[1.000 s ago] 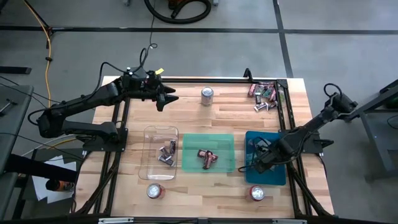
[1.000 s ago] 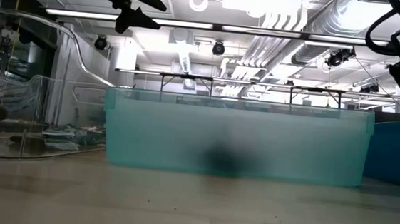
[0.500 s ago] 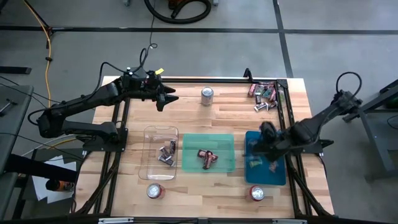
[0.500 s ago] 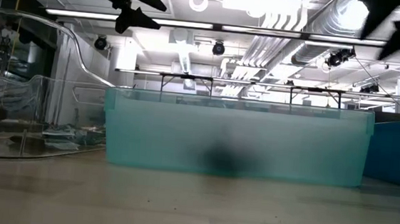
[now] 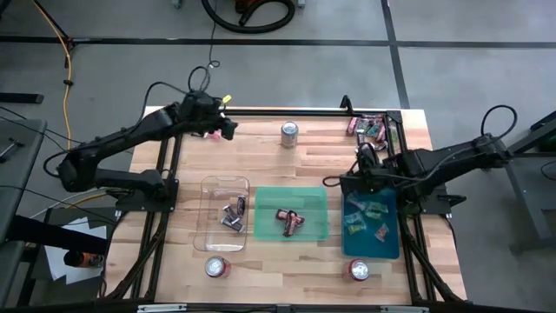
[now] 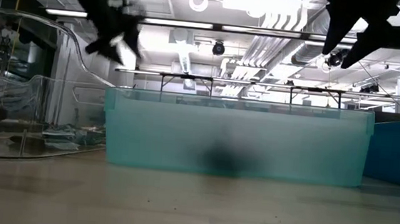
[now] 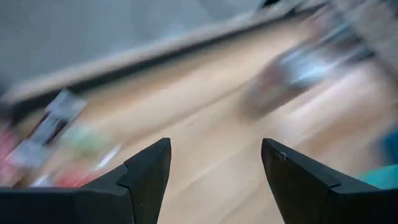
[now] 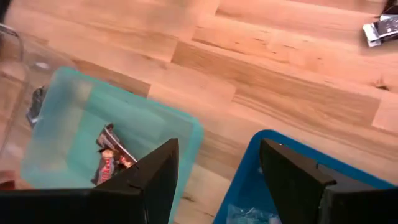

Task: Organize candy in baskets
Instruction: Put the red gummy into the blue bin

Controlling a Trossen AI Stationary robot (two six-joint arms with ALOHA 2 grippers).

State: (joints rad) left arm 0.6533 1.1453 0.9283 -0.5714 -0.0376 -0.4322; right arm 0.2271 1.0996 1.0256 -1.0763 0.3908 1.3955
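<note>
Three baskets stand in a row: clear [image 5: 224,213], green [image 5: 291,213] and teal-blue [image 5: 371,222]. Each holds candy: dark pieces [image 5: 233,215], maroon ones [image 5: 290,219], light green ones [image 5: 366,210]. More candy lies in a heap [image 5: 368,130] at the far right. My right gripper [image 5: 363,165] hangs open above the blue basket's far edge, holding nothing. My left gripper [image 5: 228,129] is open over the far left of the table, near blurred candy [image 7: 50,140]; nothing sits between its fingers.
A silver can [image 5: 288,132] stands at the far middle, two silver-topped red cans [image 5: 216,267] [image 5: 359,270] near the front edge. A black metal frame [image 5: 287,111] runs along the far edge and both sides. Bare wood lies between the baskets and the far edge.
My right gripper has risen out of the blue basket and gone toward the far edge, turning as it went; light green candy now shows lying in that basket. My left gripper has tipped downward, sunk a little and shifted toward the far edge.
</note>
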